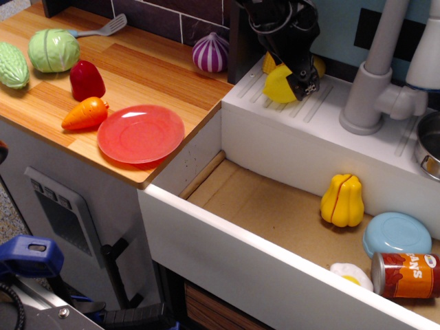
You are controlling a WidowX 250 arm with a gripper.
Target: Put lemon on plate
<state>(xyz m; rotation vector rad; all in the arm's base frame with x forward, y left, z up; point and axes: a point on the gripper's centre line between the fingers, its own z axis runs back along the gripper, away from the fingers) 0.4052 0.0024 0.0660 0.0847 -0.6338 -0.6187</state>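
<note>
At the nearest edge, about 7 o'clock, a blue clamp sits beside the white front wall of the sink basin. Inside the basin, toward 4 o'clock, lie a red can on its side, a fried-egg toy just left of it, a light-blue dish behind the can, and a ribbed yellow squash standing near the far wall. On the wooden counter at 9 o'clock rests the plate, red-pink and bare, close to the counter's front edge; a carrot lies just beside it at its 10 o'clock, with a red pepper behind the carrot. Farther left sit a green cabbage and a bumpy green gourd, and a grey spatula lies at the back. A purple-striped onion stands against the dark tiled wall at 12 o'clock. On the white grooved ledge behind the basin, at about 1 o'clock, the gripper reaches down onto the lemon — a dark finger covers the fruit's right side, so the jaws seem to be closed around it, though the far finger is hidden. Whether the lemon touches the ledge I cannot tell. A duller yellow fruit peeks out just behind the gripper, and a grey faucet rises at 2 o'clock — well apart from the plate.
</note>
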